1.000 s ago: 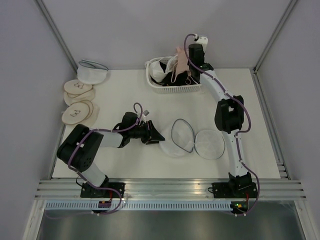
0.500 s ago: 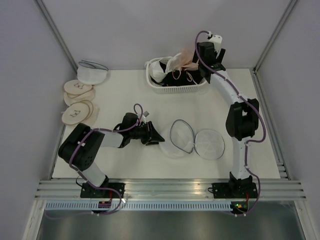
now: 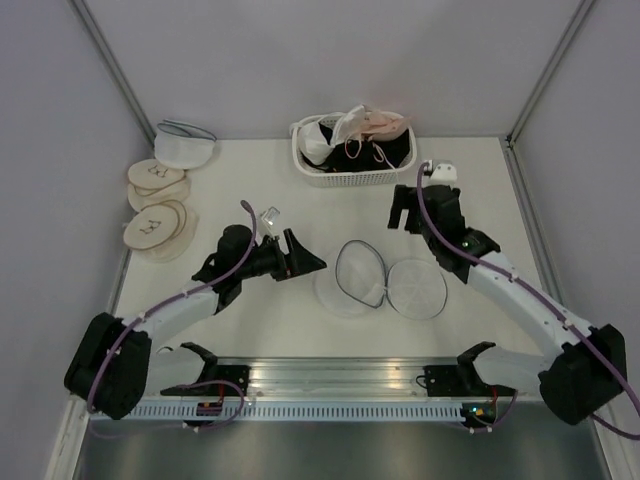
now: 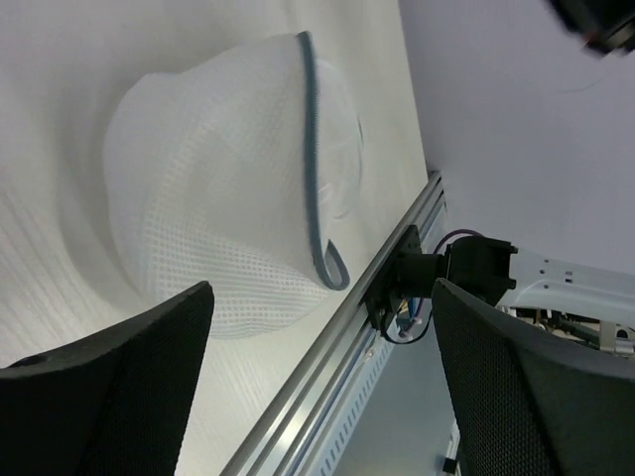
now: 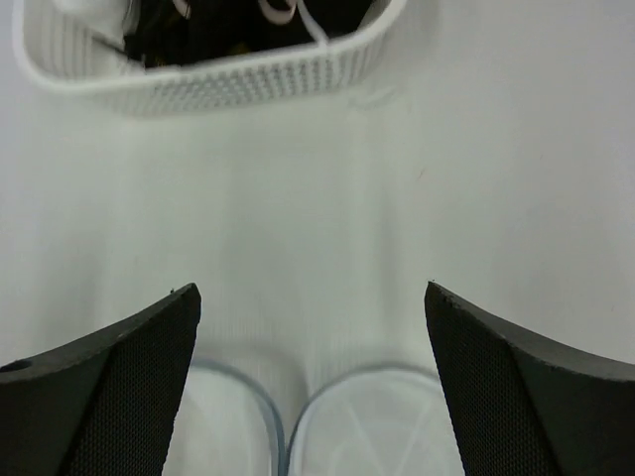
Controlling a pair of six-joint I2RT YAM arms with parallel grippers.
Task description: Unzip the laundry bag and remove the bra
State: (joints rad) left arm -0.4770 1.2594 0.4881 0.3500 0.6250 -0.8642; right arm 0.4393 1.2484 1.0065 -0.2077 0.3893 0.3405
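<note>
The laundry bag [image 3: 385,281] lies unzipped mid-table, its two mesh halves spread side by side with the dark zipper round the rims. The pale pink bra [image 3: 386,122] rests on top of the garments in the white basket [image 3: 350,178] at the back. My left gripper [image 3: 306,263] stands open just left of the bag, holding nothing; its wrist view shows the mesh bag [image 4: 218,208] ahead of the left gripper [image 4: 317,387]. Between basket and bag my right gripper [image 3: 404,214] hangs open and empty. The right wrist view shows the basket [image 5: 208,84] and the bag [image 5: 382,426] below the right gripper [image 5: 311,387].
A white domed bag with a grey-blue rim [image 3: 185,143] and a stack of tan round discs [image 3: 157,205] sit at the back left. Black and white garments fill the basket. An aluminium rail [image 3: 340,375] runs along the near edge; walls close in the table.
My right gripper let the bra go over the basket, then drew back toward the bag. My left gripper opened beside the bag and rose.
</note>
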